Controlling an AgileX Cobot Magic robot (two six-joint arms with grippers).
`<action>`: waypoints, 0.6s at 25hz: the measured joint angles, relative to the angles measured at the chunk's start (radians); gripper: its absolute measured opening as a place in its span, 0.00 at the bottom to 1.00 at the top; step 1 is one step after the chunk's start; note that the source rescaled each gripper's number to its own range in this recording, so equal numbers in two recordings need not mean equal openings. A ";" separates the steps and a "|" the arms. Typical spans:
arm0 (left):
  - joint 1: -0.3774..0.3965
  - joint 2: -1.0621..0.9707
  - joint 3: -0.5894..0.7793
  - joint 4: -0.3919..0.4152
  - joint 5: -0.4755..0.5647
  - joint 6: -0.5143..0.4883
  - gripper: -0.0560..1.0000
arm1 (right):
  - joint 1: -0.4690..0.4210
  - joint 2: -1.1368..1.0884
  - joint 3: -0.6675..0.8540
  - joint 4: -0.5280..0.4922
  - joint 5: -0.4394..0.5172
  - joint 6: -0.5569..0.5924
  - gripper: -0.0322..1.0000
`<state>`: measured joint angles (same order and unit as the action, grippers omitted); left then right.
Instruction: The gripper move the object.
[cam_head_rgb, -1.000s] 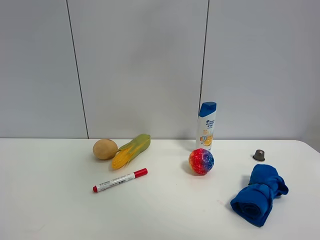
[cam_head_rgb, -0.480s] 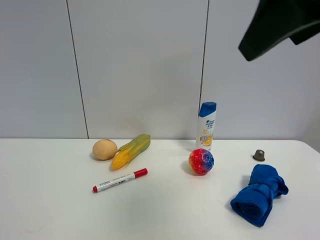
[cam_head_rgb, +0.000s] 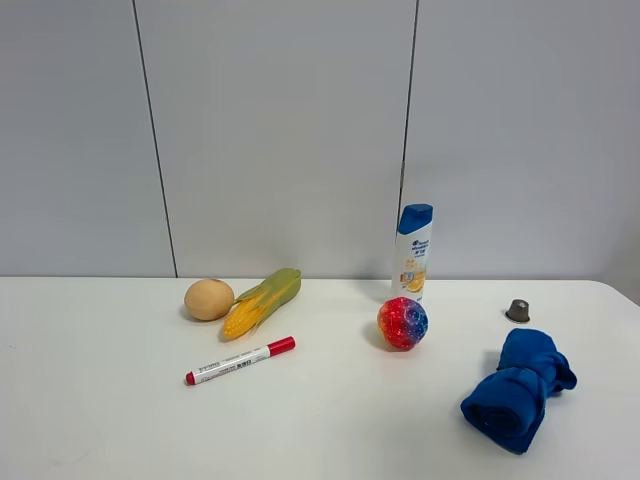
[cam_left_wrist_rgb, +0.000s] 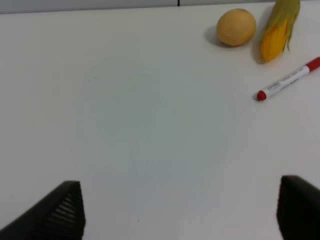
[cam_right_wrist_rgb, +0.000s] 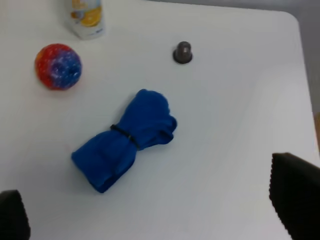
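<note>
The object, a smooth tan-orange ball (cam_head_rgb: 209, 299), sits on the white table (cam_head_rgb: 100, 400) at the back left, touching or nearly touching an ear of corn (cam_head_rgb: 262, 301). It also shows in the left wrist view (cam_left_wrist_rgb: 236, 27), far ahead of my left gripper (cam_left_wrist_rgb: 180, 215), whose black fingertips (cam_left_wrist_rgb: 60, 212) stand wide apart with nothing between them. My right gripper (cam_right_wrist_rgb: 155, 210) is open and empty too, above the table near a blue cloth. Neither gripper shows in the exterior high view.
A red-capped marker (cam_head_rgb: 240, 360) lies in front of the corn. A shampoo bottle (cam_head_rgb: 413, 252) stands at the back, with a red-and-blue speckled ball (cam_head_rgb: 402, 323) before it. A rolled blue cloth (cam_head_rgb: 518, 388) and a small grey capsule (cam_head_rgb: 518, 310) lie at the right.
A dark arm part that showed at the top right of the exterior high view half a second ago is out of view now. The things on the table have not moved.
</note>
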<state>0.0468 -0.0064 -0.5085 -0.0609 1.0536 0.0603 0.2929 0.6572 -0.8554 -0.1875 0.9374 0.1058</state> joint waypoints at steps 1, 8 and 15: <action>0.000 0.000 0.000 0.000 0.000 0.000 1.00 | -0.027 -0.032 0.017 0.016 0.001 0.000 0.98; 0.000 0.000 0.000 0.000 0.000 0.000 1.00 | -0.196 -0.323 0.166 0.151 0.005 -0.005 0.98; 0.000 0.000 0.000 0.000 0.000 0.000 1.00 | -0.249 -0.541 0.255 0.188 0.115 -0.022 0.98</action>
<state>0.0468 -0.0064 -0.5085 -0.0609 1.0536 0.0603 0.0435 0.1164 -0.6003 0.0000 1.0521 0.0836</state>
